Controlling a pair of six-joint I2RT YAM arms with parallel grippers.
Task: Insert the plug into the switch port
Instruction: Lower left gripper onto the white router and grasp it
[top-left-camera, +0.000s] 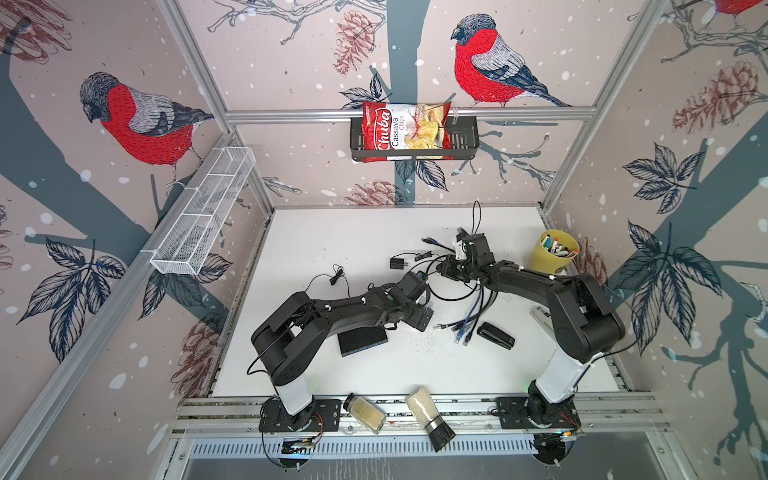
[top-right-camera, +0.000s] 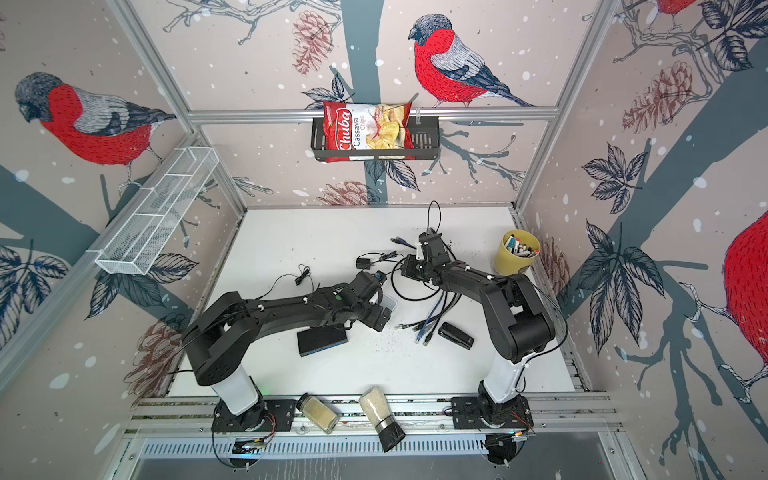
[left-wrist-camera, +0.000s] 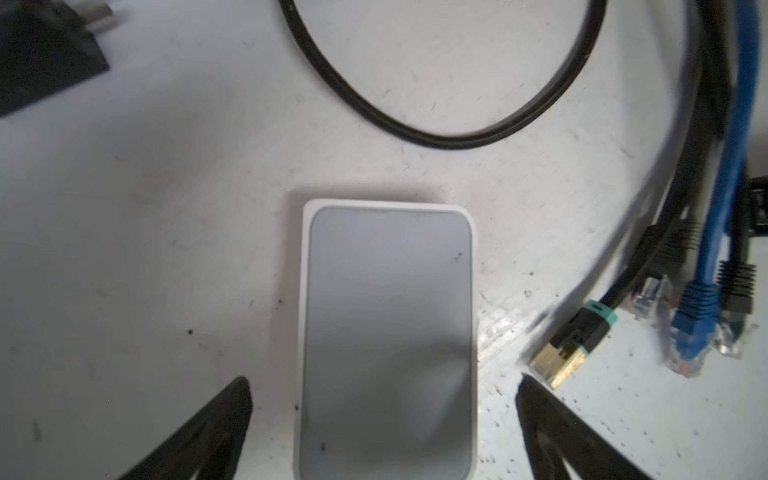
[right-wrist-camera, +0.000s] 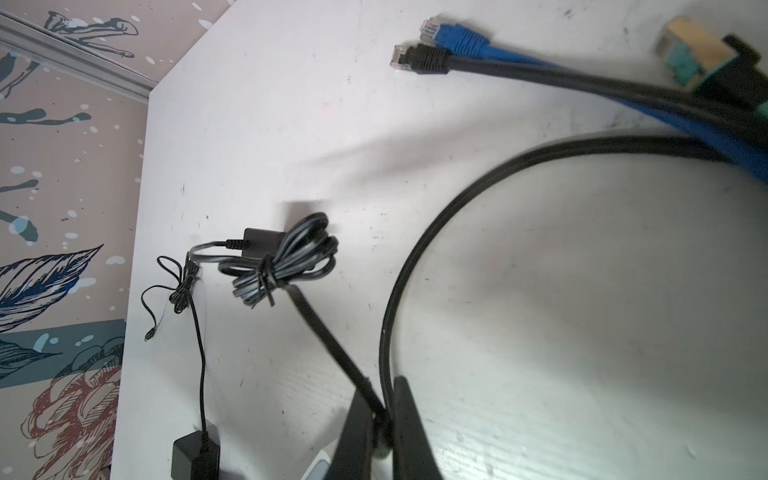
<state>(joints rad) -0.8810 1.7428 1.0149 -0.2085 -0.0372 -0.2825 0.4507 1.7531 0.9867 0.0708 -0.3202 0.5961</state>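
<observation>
The switch is a flat white box with a grey top, lying on the table; its ports do not show. My left gripper stands open astride it, one finger on each side and neither touching. In both top views the switch peeks out beside the left gripper. My right gripper is shut on the plug of a black cable that loops away; only a pale bit of the plug shows between the fingers. In a top view the right gripper hangs just behind the switch.
A bundle of blue and black network cables lies right of the switch, with a gold plug nearest. Nearby are a black stapler, a black block, a power adapter, a yellow pen cup and two jars on the front rail.
</observation>
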